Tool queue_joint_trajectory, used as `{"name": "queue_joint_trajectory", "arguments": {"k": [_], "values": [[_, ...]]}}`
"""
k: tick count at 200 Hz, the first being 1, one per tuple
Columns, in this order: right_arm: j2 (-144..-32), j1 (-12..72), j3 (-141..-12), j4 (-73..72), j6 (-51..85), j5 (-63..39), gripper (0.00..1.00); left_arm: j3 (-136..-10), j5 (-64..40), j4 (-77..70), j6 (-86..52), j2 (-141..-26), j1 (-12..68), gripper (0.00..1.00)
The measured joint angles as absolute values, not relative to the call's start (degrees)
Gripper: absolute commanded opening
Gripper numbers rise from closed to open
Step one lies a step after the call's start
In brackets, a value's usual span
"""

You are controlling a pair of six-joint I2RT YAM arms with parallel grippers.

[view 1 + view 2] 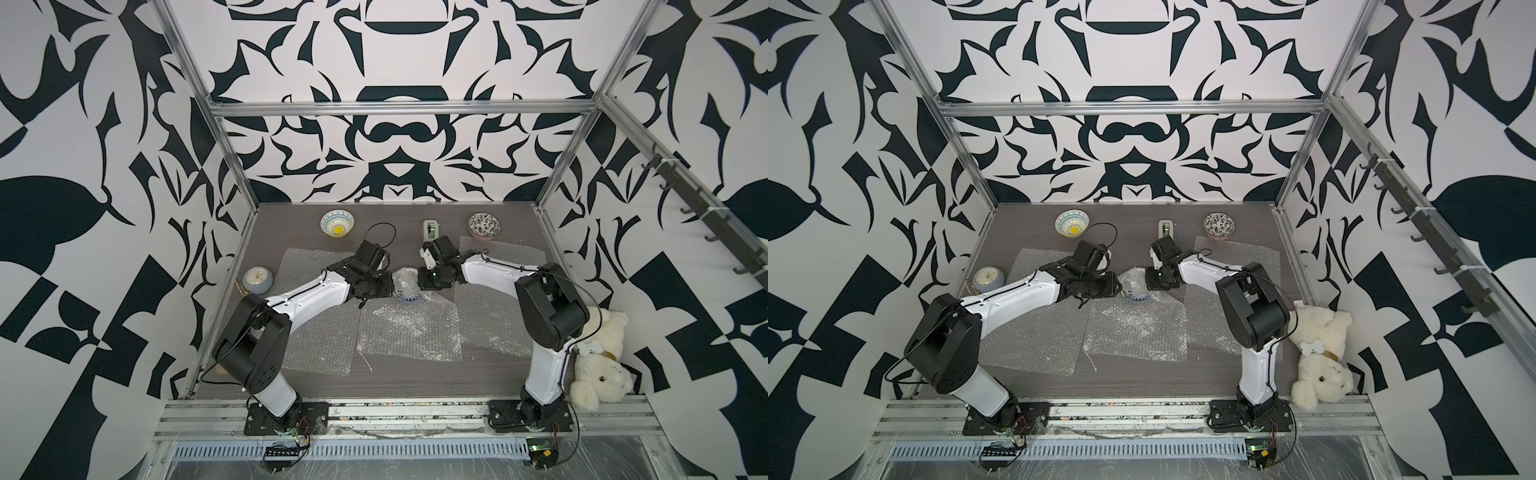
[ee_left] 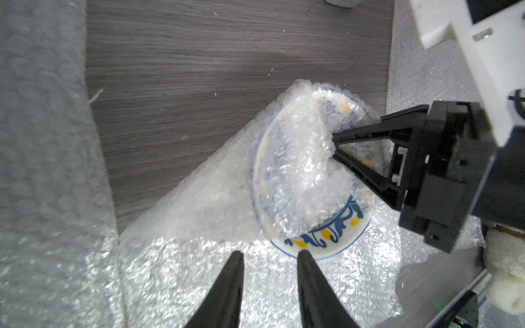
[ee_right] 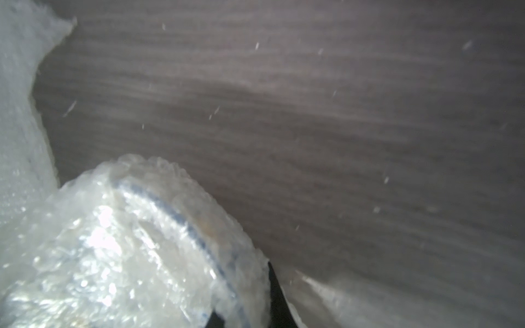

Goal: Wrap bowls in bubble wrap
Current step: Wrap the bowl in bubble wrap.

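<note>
Bubble wrap [image 2: 301, 159] is pinched by right gripper [image 2: 333, 146] to cover the blue-and-yellow bowl [image 2: 326, 235] just ahead of left gripper [image 2: 271, 252], narrowly parted, empty.

Tape dispenser [image 1: 431, 228], round clock [image 1: 257, 279], white plush toy [image 1: 598, 361], grey tabletop [image 1: 395, 382].

Bare desk [image 1: 415, 378] at lower centre of both top views gives free passage; above centre stand yellow-centred bowl [image 1: 337, 222], tape dispenser [image 1: 431, 228], floral bowl [image 1: 484, 225]; clock [image 1: 257, 279] blocks the left edge.

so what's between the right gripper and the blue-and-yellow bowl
a fold of bubble wrap, draped over the bowl; the right gripper pinches it, clearest in the left wrist view
</note>
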State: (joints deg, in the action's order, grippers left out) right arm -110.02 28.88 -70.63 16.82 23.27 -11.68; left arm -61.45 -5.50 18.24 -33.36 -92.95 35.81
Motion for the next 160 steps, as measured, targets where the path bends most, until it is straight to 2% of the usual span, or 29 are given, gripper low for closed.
{"name": "queue_joint_trajectory", "arguments": {"k": [35, 66, 98, 140, 160], "values": [[-111.53, 27.46, -72.51, 16.21, 21.17, -12.19, 0.14, -65.89, -8.08, 17.32, -33.43, -93.62, 32.77, 0.31], [-112.29, 26.81, -73.67, 16.47, 19.66, -12.64, 0.14, -74.76, -13.76, 15.57, -33.39, -100.14, 31.66, 0.18], [-113.49, 26.13, -75.35, 16.80, 18.83, -12.84, 0.15, -80.20, -19.57, 14.68, -33.39, -108.27, 31.86, 0.10], [-114.13, 25.96, -76.38, 17.23, 18.24, -13.13, 0.18, -80.18, -22.24, 15.29, -33.82, -112.38, 31.94, 0.08], [-114.19, 25.96, -76.79, 17.74, 17.87, -13.28, 0.23, -80.14, -22.37, 15.20, -33.80, -112.60, 31.94, 0.08]]}}
